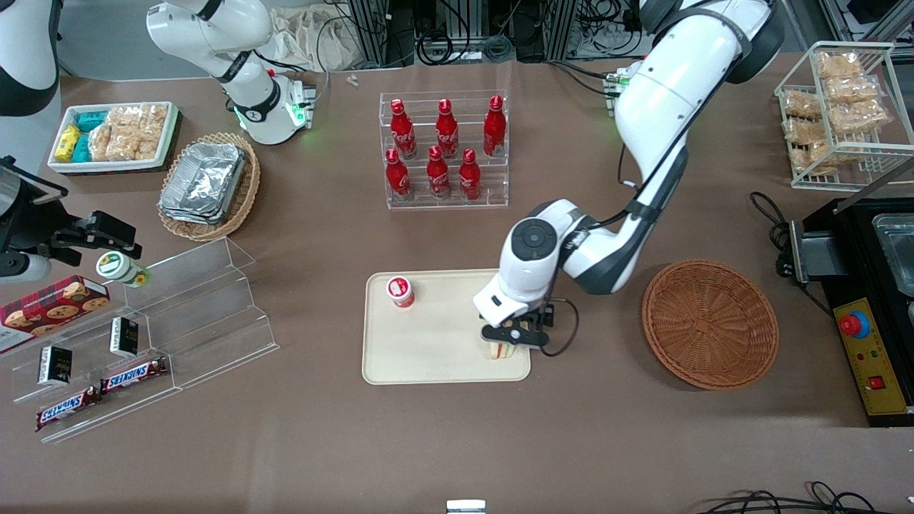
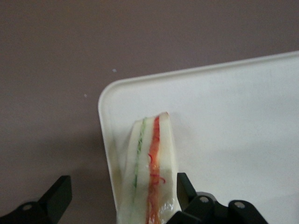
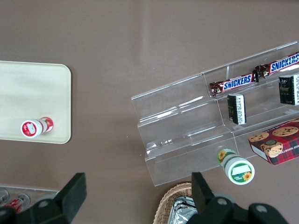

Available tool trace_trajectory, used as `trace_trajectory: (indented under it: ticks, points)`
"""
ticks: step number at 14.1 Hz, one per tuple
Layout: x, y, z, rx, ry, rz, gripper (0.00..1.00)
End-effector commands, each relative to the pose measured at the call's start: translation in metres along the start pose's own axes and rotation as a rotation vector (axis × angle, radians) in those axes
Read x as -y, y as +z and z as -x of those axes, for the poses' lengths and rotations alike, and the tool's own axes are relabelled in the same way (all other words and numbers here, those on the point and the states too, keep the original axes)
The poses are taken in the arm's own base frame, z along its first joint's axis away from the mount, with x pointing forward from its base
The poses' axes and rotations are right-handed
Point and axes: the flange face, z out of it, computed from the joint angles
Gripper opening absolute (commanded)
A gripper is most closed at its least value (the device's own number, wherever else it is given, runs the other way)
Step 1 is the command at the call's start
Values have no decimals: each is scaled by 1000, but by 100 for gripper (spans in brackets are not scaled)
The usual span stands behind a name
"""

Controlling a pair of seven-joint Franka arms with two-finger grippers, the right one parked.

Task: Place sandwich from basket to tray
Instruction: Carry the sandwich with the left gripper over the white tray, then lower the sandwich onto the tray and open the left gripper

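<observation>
SNICKERS on two chocolate bars [image 1: 100, 394] lying on clear stepped rack [image 1: 193, 314].

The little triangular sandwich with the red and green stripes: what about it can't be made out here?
- Front view: the black gripper covers most of the triangular pale-bread sandwich on the cream rectangular plastic tray.
- Left wrist view: the sandwich is cut off by the picture's edge; whether the open fingers touch it is unclear.

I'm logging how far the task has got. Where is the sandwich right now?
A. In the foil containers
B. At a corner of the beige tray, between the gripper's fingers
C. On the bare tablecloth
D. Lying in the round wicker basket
B: the sandwich stands at the tray's corner between the open gripper's fingers; the basket holds nothing.
</observation>
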Motion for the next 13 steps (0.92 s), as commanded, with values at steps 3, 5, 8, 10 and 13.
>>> trace_trajectory:
  ticks: [3,5,8,10,13]
  points:
    - [31,-92,-33,-7,-130,9,100]
    - [50,-123,-43,15,-199,21,100]
    - [103,-182,-54,33,-332,30,100]
    - [128,-209,-54,34,-286,-5,100]
    - [170,-235,-43,143,-135,-55,100]
